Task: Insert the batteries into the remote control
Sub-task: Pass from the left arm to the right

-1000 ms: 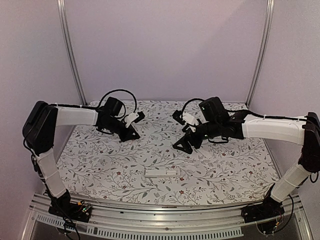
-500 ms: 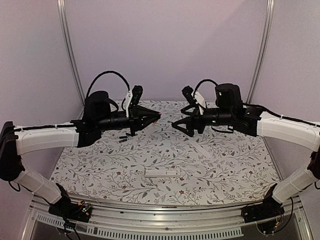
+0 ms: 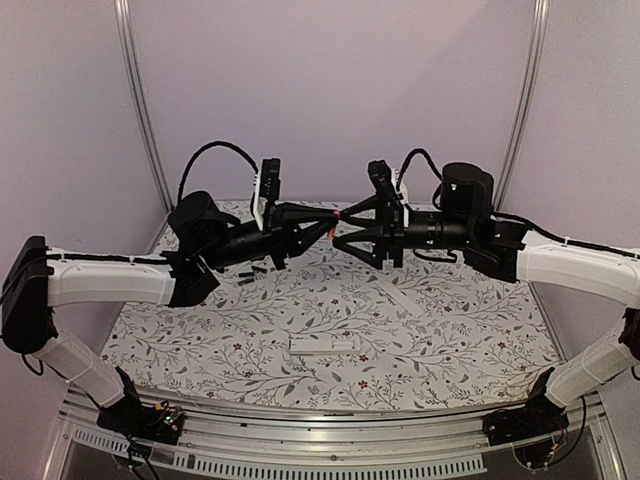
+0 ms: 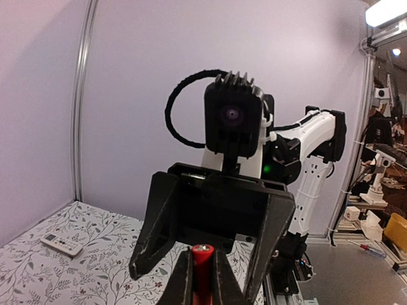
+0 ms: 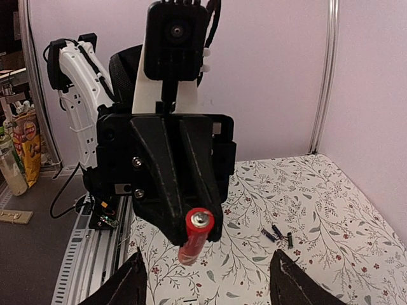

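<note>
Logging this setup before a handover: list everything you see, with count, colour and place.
tablecloth: one, white leaf print, spread under everything
red battery: one, red, mid-air over the tablecloth
loose batteries: three visible, dark, on the tablecloth, back left
remote control: one, white, on the tablecloth, front middle
flat white piece: one, white, right of centre, too faint to identify
left gripper: one, black, jaws shut on the red battery
right gripper: one, black, jaws open around that battery

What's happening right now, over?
Left jaws shut on red battery, held mid-air. Right jaws open, facing it. Remote lies on table below. Nothing in the way.
</note>
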Tool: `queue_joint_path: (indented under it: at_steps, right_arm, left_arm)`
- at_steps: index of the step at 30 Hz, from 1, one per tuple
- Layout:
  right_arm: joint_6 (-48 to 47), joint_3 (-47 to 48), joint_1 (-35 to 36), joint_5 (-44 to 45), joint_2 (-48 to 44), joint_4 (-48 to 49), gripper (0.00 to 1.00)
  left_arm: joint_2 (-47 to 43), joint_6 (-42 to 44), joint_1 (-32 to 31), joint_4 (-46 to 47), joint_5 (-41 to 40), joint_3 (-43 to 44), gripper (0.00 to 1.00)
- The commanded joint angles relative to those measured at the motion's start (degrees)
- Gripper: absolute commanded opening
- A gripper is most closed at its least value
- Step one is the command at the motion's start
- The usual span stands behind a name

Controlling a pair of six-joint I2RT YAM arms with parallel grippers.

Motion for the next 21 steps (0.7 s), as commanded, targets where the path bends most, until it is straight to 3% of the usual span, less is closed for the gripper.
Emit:
queue_joint_path:
  at_steps: [1,6,21]
  right_arm:
    - [-1.6,-1.7,0.6,-3.1,-2.1,2.0,0.61]
    - [-1.5,-0.4,0.6,-2.5,-1.1,1.6,0.45]
    - [-1.6,1.1,0.6,-3.6,0.6,1.7,0.25]
  left_arm:
    - [0.7,-0.4,-0.9,3.1,0.0,1.1,0.0]
    - [1.5,-0.2,-1.3,3.2,0.9,1.5,0.0]
    - [2.9,0.1,-2.1,3.7,1.3,1.5,0.0]
